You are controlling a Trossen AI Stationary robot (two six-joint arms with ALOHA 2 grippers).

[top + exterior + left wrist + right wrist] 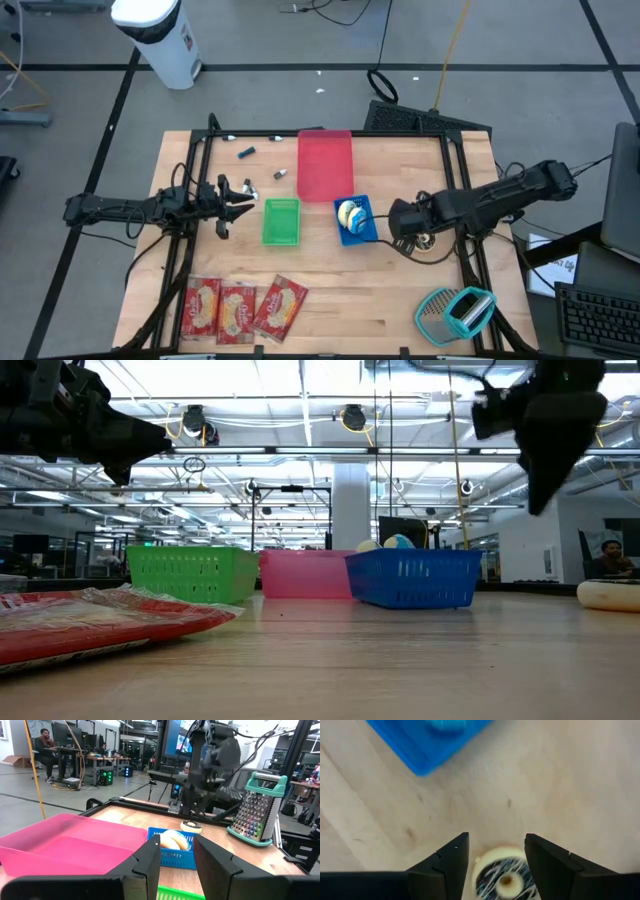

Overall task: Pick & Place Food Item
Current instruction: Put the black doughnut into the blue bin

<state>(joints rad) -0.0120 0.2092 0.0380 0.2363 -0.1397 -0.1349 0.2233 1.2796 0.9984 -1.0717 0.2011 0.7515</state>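
Two arms are sharing this bench [400, 290], and we are judging that the right one matters now: the right gripper [496, 855] is hanging over a small iced doughnut [504, 875], which is lying flat on the wood directly beneath and between the jaws, just beside the blue basket [364, 228] and on its right side. Being round, the doughnut is offering no long axis to line up with, so we are reckoning that the coming move is a straight descent with the jaws straddling it. Those jaws are standing open, a finger to each side of the doughnut, and holding nothing. The blue basket is already carrying a few pale food items [349, 213]. The left gripper [176, 855] is waiting well apart, near the green basket [281, 222], with its jaws parted a little and empty, so we are counting the right arm as much the nearer. As for writing, the red packets [240, 307] at the front of the bench are showing printed labels, but we are finding them too small to read.
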